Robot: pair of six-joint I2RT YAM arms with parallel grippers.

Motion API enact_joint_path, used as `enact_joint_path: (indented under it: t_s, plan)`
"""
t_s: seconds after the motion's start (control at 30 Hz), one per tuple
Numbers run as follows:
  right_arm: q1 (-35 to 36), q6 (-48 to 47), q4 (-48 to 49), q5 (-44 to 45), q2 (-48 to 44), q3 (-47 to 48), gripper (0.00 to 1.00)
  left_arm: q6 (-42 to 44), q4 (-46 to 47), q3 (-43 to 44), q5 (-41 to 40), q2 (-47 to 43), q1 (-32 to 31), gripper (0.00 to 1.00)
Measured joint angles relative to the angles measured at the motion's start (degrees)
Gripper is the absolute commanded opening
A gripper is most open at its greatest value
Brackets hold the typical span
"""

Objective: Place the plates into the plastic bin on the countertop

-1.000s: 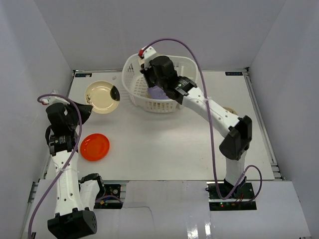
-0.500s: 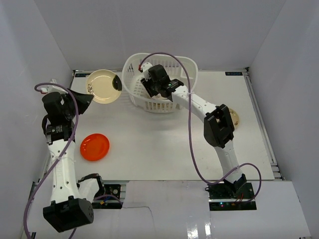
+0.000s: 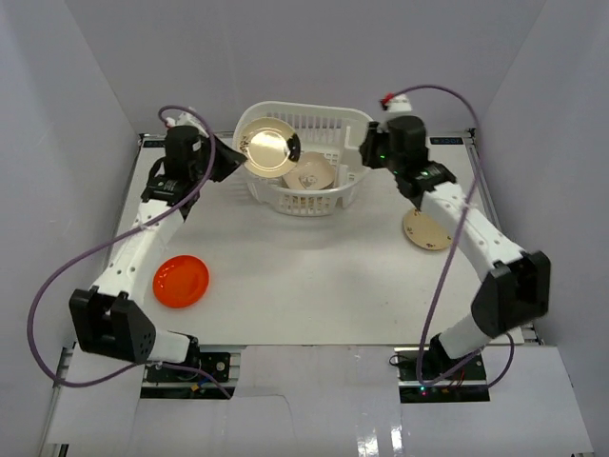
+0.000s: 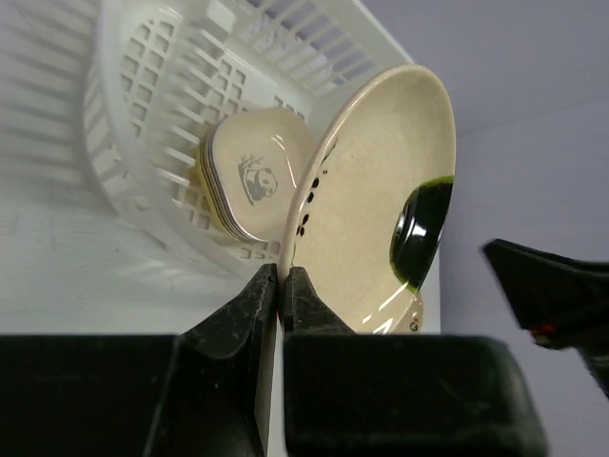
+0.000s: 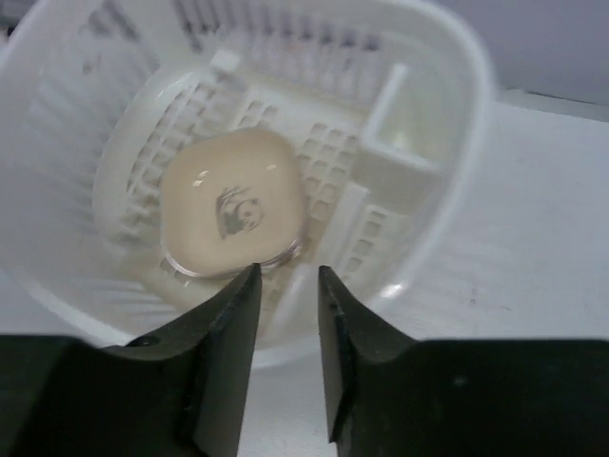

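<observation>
The white plastic bin point(image 3: 328, 124) stands at the back middle of the countertop point(image 3: 314, 276). My left gripper point(image 3: 238, 158) is shut on the rim of a round cream plate point(image 3: 267, 149), held tilted on edge over the bin's left rim; the left wrist view shows this plate point(image 4: 371, 200) and the pinching fingertips point(image 4: 300, 286). A cream rounded-square plate with a panda print point(image 3: 312, 173) tops a small stack inside the bin point(image 5: 233, 205). My right gripper point(image 3: 366, 152) is open and empty, above the bin's right rim point(image 5: 457, 57). An orange-red plate point(image 3: 181, 281) lies front left.
A tan round plate point(image 3: 426, 229) lies on the countertop at the right, beside my right arm's forearm. White walls close in the table on the left, back and right. My right arm's cable loops above the bin's right corner.
My left arm carried the cream round plate from the table's left back over to the bin's left rim. My right arm drew back out of the bin to its right side.
</observation>
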Motion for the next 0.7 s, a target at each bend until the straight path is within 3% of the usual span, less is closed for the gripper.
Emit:
enact_joint_path:
  t_s: [0.1,0.27,0.3,0.37,0.5,0.6,0.63,0.7]
  plan:
    - [-10.9,7.8,6.9,-0.9,-15.1,-16.4,0.32,0.5,0.1,5.5,-3.2,8.4,-5.8,0.0]
    - [-26.0,17.3,12.6,-3.2,-26.4,-35.8,0.45,1.9,-1.8,16.1,-7.3,23.5,-11.9,0.0]
    - [-28.1,18.6,12.9,-3.7,-27.2,-39.1,0.48,2.2,-2.2,18.1,-7.8,26.4,-12.7,0.0]
    - [-32.5,21.2,13.0,-5.0,-28.3,-44.8,0.71,2.6,-3.1,21.0,-8.5,31.1,-13.7,0.0]
    - [-40.2,24.3,12.9,-6.5,-30.9,-52.4,0.8,3.3,-5.4,23.6,-9.3,37.2,-15.0,0.0]
    - [-44.1,26.9,13.7,-6.2,-33.4,-56.1,0.8,4.0,-7.7,25.8,-9.7,40.5,-15.0,0.16]
    - [-45.1,27.8,15.0,-6.3,-34.1,-57.4,0.8,4.2,-8.0,26.4,-9.7,41.0,-15.0,0.33]
    - [-47.1,29.4,16.9,-7.3,-34.3,-59.7,0.77,4.9,-8.4,28.1,-9.7,42.5,-15.0,0.5]
